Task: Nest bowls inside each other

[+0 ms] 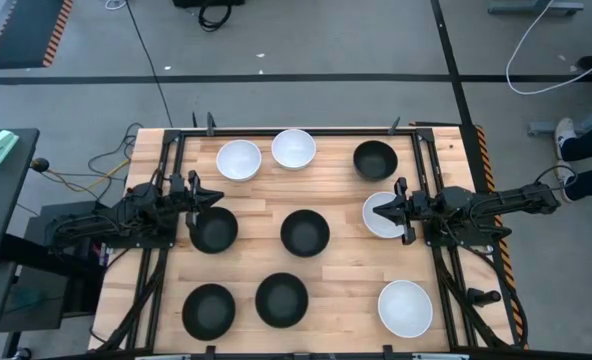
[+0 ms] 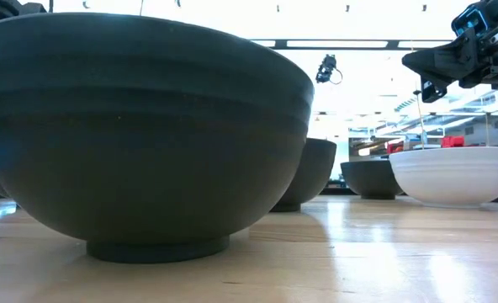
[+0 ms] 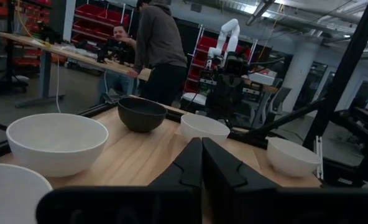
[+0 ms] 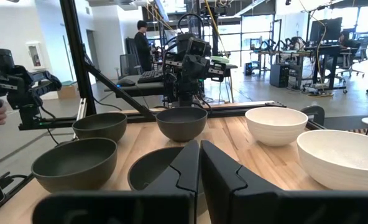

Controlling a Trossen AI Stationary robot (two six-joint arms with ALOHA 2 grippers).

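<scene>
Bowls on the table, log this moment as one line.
bowls: nine visible, none nested | left gripper: shut, empty, over black bowl | right gripper: shut, empty, over white bowl

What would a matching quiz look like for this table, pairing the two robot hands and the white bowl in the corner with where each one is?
Things:
1 left hand
2 right hand
3 corner white bowl

Places:
A over a second white bowl
B at the rim of a black bowl
C standing alone, with no hand near it

Pairs: 1-B, 2-A, 3-C
</scene>
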